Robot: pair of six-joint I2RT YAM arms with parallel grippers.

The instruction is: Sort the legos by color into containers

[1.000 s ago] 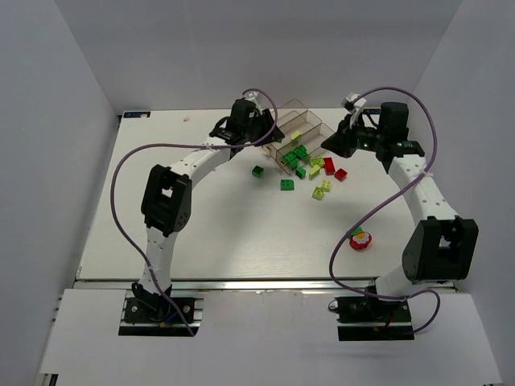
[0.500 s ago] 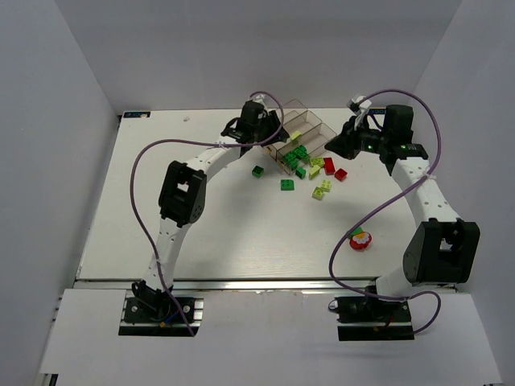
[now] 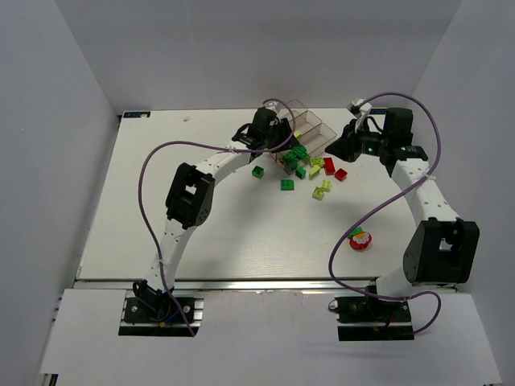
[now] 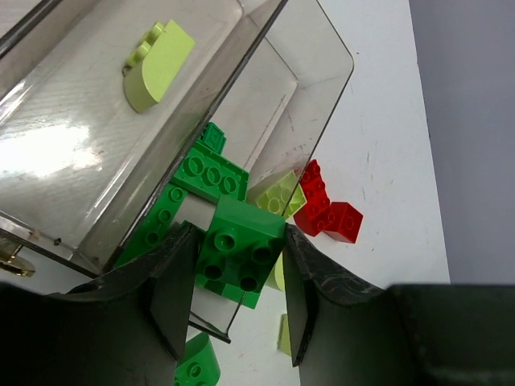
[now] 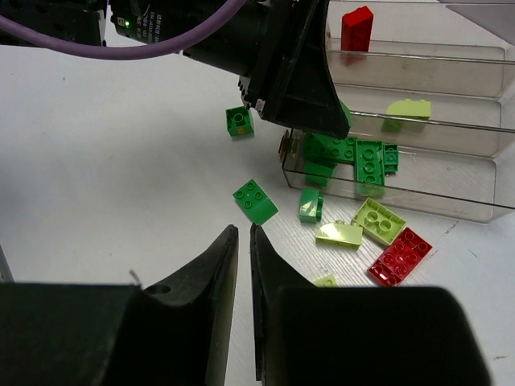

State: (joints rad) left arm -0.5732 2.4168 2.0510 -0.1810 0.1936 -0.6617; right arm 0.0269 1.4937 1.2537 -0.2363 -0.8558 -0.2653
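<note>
My left gripper [image 4: 238, 235] is shut on a dark green brick [image 4: 235, 256] and holds it over the near end of the clear three-compartment tray [image 4: 310, 80]. In the top view it [image 3: 278, 143] is at the tray's [image 3: 315, 122] front left corner. The tray holds a red brick [image 5: 356, 28] in the far compartment, a lime one [image 5: 409, 107] in the middle and green ones [image 5: 358, 154] in the near one. Loose green [image 5: 255, 201], lime [image 5: 378, 219] and red [image 5: 400, 256] bricks lie on the table. My right gripper [image 5: 244, 230] is shut and empty, above the table beside them.
A round red and white object [image 3: 360, 240] lies on the table near the right arm. The left arm's black wrist [image 5: 282, 56] hangs over the tray's left end. One green brick [image 3: 258, 171] lies apart to the left of the pile.
My left gripper has moved to the right along the back of the table to the tray's near end. The right gripper has barely moved.
</note>
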